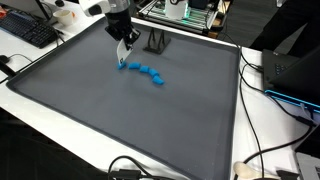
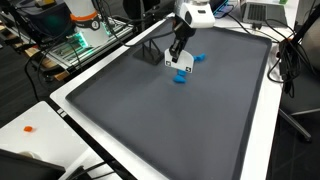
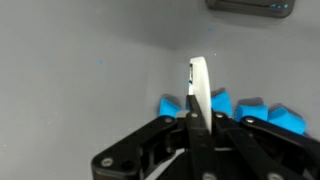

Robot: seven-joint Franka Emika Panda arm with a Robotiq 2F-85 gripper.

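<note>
Your gripper (image 1: pixel 126 45), pinching a white piece (image 3: pixel 200 85), sits right at the end of the blue blocks (image 1: pixel 147 73) on the tabletop (image 1: pixel 110 120), so a careless descent could scatter them.

Jaws just beside the blue blocks (image 2: pixel 181 75) near the far end of a dark grey mat (image 2: pixel 150 125).

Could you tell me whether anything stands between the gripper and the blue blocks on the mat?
Nothing visible does. The gripper hangs right beside the end of the blue blocks on the grey mat, with a white piece clamped between its fingers.
</note>
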